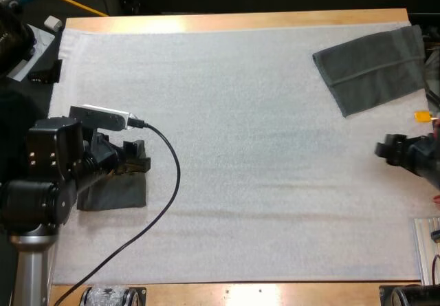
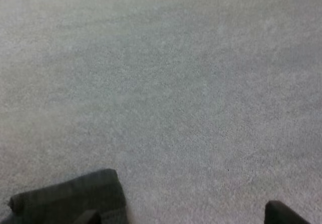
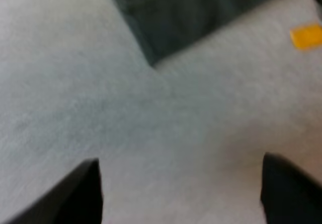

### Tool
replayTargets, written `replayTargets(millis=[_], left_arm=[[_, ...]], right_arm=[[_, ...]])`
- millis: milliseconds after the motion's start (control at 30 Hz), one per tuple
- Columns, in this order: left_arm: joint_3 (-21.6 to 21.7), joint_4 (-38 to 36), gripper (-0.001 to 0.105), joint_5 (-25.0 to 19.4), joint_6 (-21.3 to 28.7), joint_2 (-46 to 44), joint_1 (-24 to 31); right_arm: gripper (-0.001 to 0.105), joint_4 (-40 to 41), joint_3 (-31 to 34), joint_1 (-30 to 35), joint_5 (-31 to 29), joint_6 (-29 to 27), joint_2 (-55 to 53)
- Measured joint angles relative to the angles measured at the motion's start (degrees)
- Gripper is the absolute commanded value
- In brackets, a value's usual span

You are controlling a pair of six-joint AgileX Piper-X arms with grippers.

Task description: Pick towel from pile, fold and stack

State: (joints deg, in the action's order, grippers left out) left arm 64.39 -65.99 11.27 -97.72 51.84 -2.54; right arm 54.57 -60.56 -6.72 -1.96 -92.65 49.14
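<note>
1. A small folded dark grey-green towel (image 1: 117,194) is pictured at the lower left of the white mat (image 1: 240,148) on the wooden worktop (image 1: 240,23). The left tool (image 1: 141,155) is spread wide at its edge, with nothing gripped.
2. At upper right, a larger flat dark grey-green towel (image 1: 375,69) is laid out. The right tool (image 1: 385,149), nearby over bare mat, is held open and empty.
3. The fold could be dragged askew if cloth is snagged by the left tool on lifting.

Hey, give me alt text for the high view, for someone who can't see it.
The left hand hangs at the edge of a small folded dark towel on the left of the white mat. A larger dark towel lies flat at the far right corner, with the right hand over bare mat nearer than it.
</note>
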Motion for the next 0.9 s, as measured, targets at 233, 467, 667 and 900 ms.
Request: replayTargets(millis=[233,467,667,900], left_arm=[[0.0,-0.8,0.061,-0.8,1.1,-3.9,-0.1],[0.0,-2.4,0.061,-2.0,2.2,-10.2,-0.1],[0.0,-3.9,0.061,-2.1,2.3,-16.5,-0.1],[-1.1,-4.7,0.061,-2.5,2.5,-21.8,-0.1]], right_arm=[[0.064,4.2,0.1,8.0,-0.1,-2.6,-3.3],[0.064,7.2,0.1,8.4,-0.6,-5.4,-10.0],[0.064,9.1,0.1,7.6,-0.7,-6.2,-15.3],[0.064,11.0,0.2,7.3,-0.7,-6.6,-18.8]])
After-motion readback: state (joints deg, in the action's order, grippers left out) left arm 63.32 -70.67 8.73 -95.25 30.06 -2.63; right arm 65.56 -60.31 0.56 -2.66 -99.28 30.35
